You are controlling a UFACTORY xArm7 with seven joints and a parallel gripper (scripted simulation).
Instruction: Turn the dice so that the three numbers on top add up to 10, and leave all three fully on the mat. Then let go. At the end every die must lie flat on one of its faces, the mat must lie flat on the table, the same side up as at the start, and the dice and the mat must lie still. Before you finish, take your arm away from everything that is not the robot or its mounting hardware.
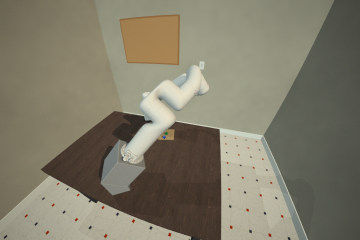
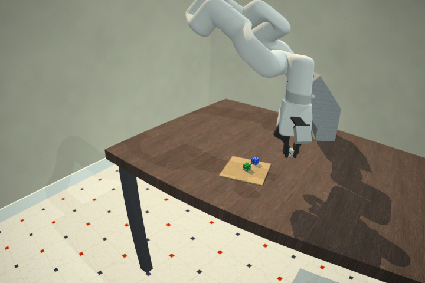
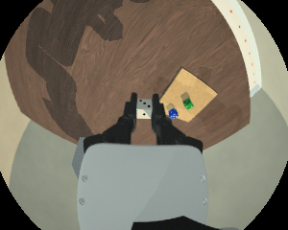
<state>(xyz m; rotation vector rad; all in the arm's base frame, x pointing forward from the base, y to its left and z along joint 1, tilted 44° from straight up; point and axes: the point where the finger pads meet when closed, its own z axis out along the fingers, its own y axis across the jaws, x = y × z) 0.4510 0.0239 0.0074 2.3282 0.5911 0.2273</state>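
My gripper (image 2: 291,155) (image 3: 144,101) is shut on a white die (image 2: 291,152) (image 3: 144,109) and holds it above the table, beside the mat. In the wrist view one face of this die shows three dots and the face below it shows one. The tan mat (image 1: 170,138) (image 2: 229,174) (image 3: 204,91) lies flat on the table. A green die (image 1: 166,133) (image 2: 246,167) (image 3: 188,103) and a blue die (image 1: 164,137) (image 2: 254,160) (image 3: 173,114) stand apart on the mat; their top numbers are too small to read surely. In the top view the arm hides the gripper.
The dark wooden table (image 1: 186,164) (image 2: 173,147) (image 3: 125,62) carries the mat and the arm's grey base block (image 1: 123,172) (image 2: 326,113). Arm shadows fall across the table. The blue die is near a mat edge, on the side towards the gripper.
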